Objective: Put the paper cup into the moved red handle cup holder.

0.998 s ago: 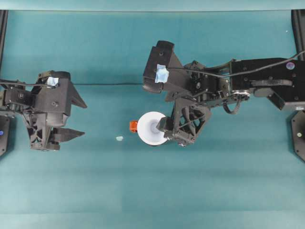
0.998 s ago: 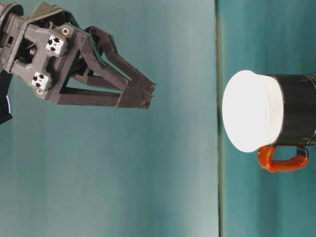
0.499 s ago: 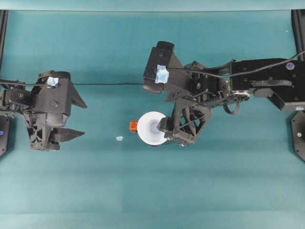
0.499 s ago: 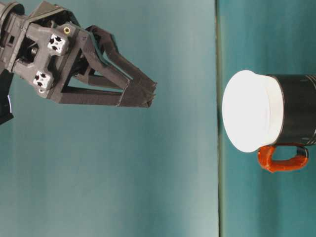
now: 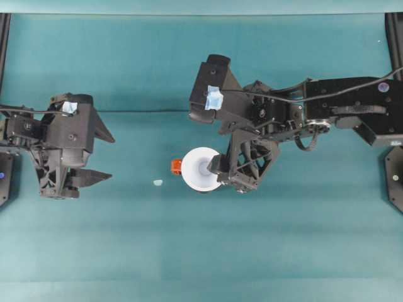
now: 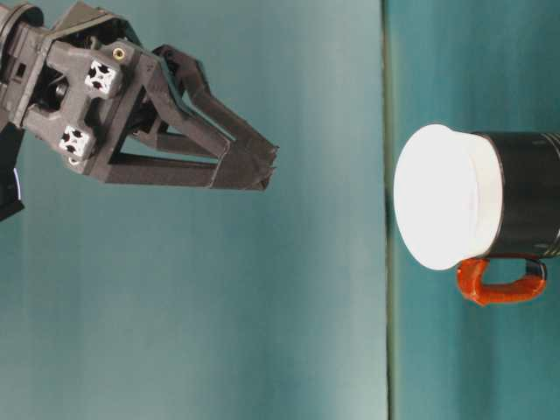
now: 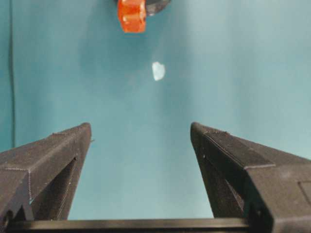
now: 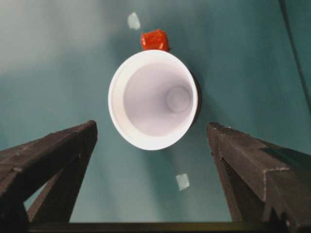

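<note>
The white paper cup (image 5: 200, 168) stands upright inside the glossy black red handle cup holder (image 6: 529, 192), its rim sticking out above the holder's edge. The holder's red handle (image 5: 176, 166) points towards the left arm. My right gripper (image 5: 228, 177) hangs open just right of and above the cup, and in the right wrist view the paper cup (image 8: 153, 99) lies between and beyond its spread fingers. In the table-level view the right gripper (image 6: 267, 166) is well above the table. My left gripper (image 5: 112, 158) is open and holds nothing at the far left, with the handle (image 7: 131, 14) far ahead of it.
A small white scrap (image 5: 157, 182) lies on the teal table between the left gripper and the holder. Another scrap (image 8: 182, 181) lies close to the holder on the other side. A thin dark seam (image 5: 151, 111) runs across the table behind the arms.
The right gripper has shifted very slightly in the air. Cup, holder and left gripper have not moved.
</note>
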